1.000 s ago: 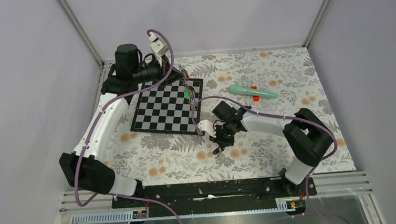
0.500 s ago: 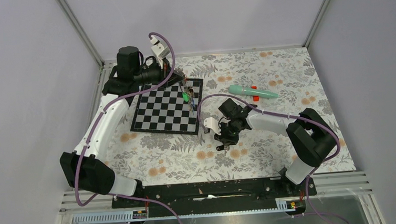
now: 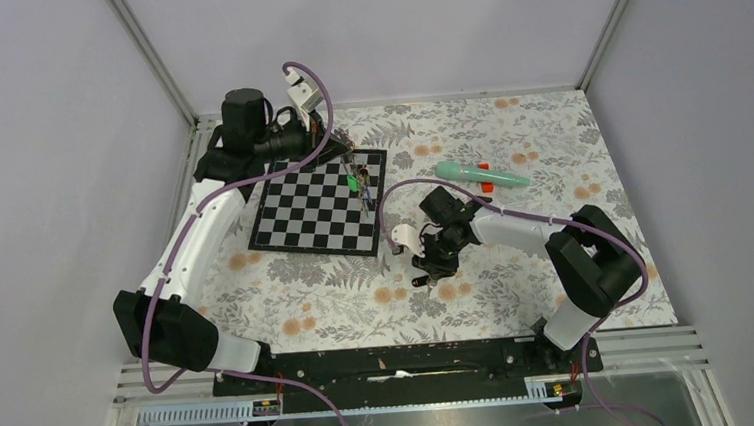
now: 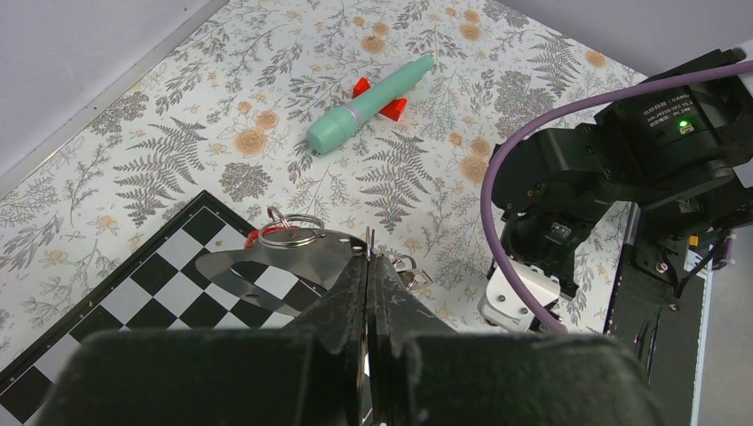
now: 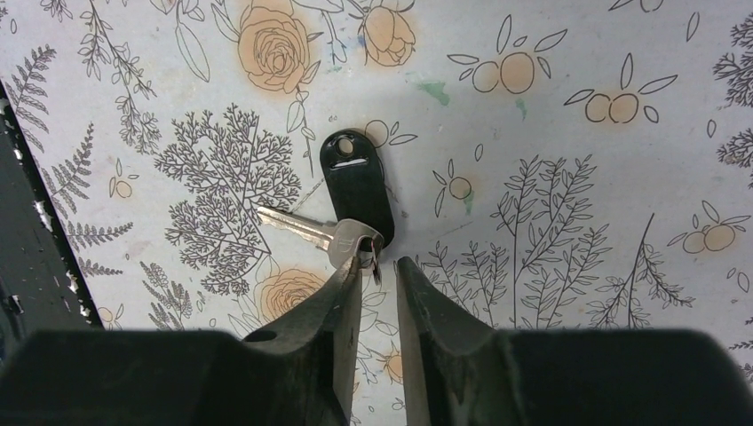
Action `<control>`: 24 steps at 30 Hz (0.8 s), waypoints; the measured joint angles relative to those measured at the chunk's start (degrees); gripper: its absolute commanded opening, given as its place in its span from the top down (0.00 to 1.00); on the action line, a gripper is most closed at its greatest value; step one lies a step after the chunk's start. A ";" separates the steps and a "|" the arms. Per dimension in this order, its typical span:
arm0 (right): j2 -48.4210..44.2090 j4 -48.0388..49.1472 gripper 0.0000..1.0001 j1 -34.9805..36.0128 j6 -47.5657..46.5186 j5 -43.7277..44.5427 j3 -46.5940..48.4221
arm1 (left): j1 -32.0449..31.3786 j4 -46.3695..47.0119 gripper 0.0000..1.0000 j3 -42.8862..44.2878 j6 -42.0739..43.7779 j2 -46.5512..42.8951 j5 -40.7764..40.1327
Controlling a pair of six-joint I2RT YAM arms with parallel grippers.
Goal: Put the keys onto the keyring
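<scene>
Keys [image 3: 359,186] [image 3: 353,165] hang in a small bunch under the left gripper, above the far right corner of the chessboard [image 3: 303,213]. One more, a black-tagged key [image 5: 357,186], lies flat on the flowered tabletop [image 5: 577,177], well apart from the bunch.

The top view shows a green tag [image 3: 351,183] and a blue tag [image 3: 367,203] in the bunch. The left wrist view shows neither. It shows a red tag [image 4: 255,238], a small split ring [image 4: 290,238] and flat metal blades instead. There the left gripper is pressed fully shut, with a thin grey wire of the keyring [image 4: 368,244] pinched at its tip. The rest of the loop is hidden behind the fingers, and its shape cannot be made out in any view.

Only the right wrist view shows the black-tagged key clearly. Its tag points away and its blade slants left. The right gripper [image 5: 377,266] hangs just above the key's head, its fingers a narrow gap apart, clamping nothing. From above, this key's black tag shows beside that gripper.

One teal tube [image 3: 481,174] with a red piece under it [image 3: 486,187] lies at the far right. How many keys hang in the bunch cannot be counted.
</scene>
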 measured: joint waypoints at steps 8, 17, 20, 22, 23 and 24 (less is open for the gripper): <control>0.00 -0.26 0.86 -0.33 -0.55 0.00 0.00 | 0.00 -0.02 1.00 -0.02 0.07 -0.22 0.00; 0.09 -0.31 0.84 -0.44 -0.57 -1.05 0.00 | 0.00 0.00 1.00 -0.02 0.07 -0.22 0.00; 0.33 -0.37 0.84 -0.46 -0.57 -1.36 0.02 | 0.00 0.00 1.00 -0.02 0.07 -0.24 0.00; 0.57 -0.44 0.81 -0.46 -0.57 -1.49 0.02 | 0.00 0.00 1.00 -0.02 0.09 -0.22 0.00; 0.68 -0.48 0.81 -0.46 -0.57 -1.49 0.02 | 0.00 0.00 1.00 -0.02 0.09 -0.24 0.00; 0.79 -0.55 0.82 -0.48 -0.57 -1.51 0.02 | 0.00 0.00 1.00 -0.02 0.09 -0.22 0.00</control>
